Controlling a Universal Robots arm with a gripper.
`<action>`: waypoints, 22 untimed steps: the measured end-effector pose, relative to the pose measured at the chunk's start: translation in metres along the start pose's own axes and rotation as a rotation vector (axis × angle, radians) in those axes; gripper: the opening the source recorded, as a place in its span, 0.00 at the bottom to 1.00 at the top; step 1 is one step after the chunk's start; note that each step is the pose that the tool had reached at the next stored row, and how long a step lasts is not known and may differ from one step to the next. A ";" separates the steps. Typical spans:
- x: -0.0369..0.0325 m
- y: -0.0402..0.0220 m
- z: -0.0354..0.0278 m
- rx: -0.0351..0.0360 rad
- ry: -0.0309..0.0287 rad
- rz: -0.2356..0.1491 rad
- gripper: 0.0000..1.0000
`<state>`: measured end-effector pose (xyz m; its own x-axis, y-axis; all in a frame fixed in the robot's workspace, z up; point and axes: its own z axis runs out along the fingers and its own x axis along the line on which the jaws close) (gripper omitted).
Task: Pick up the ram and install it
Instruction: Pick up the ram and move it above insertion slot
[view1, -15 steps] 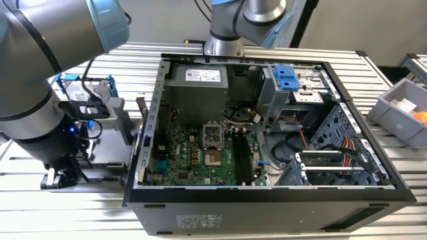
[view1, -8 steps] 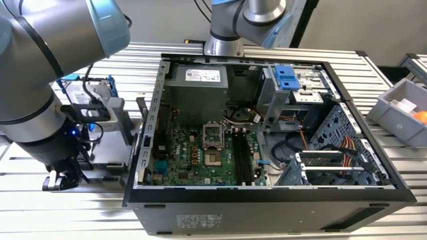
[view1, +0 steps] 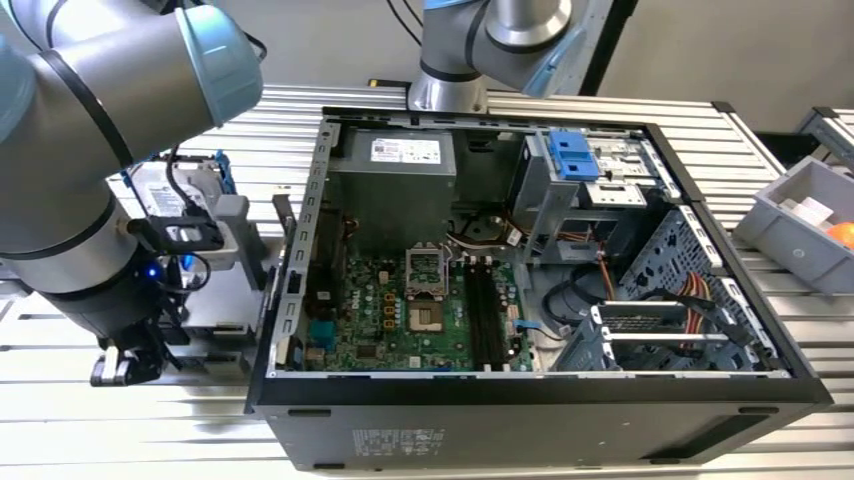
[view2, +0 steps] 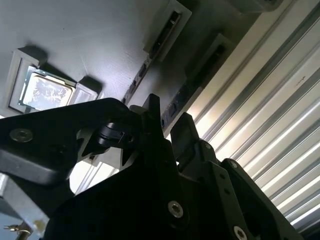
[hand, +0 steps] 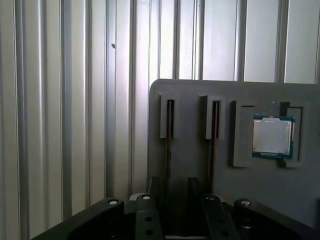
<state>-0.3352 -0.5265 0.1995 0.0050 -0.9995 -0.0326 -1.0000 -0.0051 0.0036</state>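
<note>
A grey holder block lies on the slatted table. It has two narrow slots, each with a thin ram stick standing edge-on. One ram stick runs down between my two dark fingers, and the other ram stick stands beside it. My gripper is open, with one finger on each side of the first stick and a gap around it. In the second wrist view the gripper sits over the same stick. In the exterior view the gripper hangs low at the left, outside the computer case.
The open computer case fills the middle, with the motherboard's black memory slots inside. A processor chip rests in the holder beside the sticks. A hard drive in a blue frame stands behind my arm. A grey bin is at the exterior view's right.
</note>
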 end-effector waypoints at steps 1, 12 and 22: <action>0.0001 0.0000 0.0009 -0.0001 0.0001 0.000 1.00; 0.0003 0.0008 0.0088 0.0003 -0.0001 0.007 1.00; 0.0004 0.0008 0.0095 0.0002 0.0000 0.007 1.00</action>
<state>-0.3360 -0.5266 0.1900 -0.0019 -0.9995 -0.0325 -1.0000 0.0018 0.0037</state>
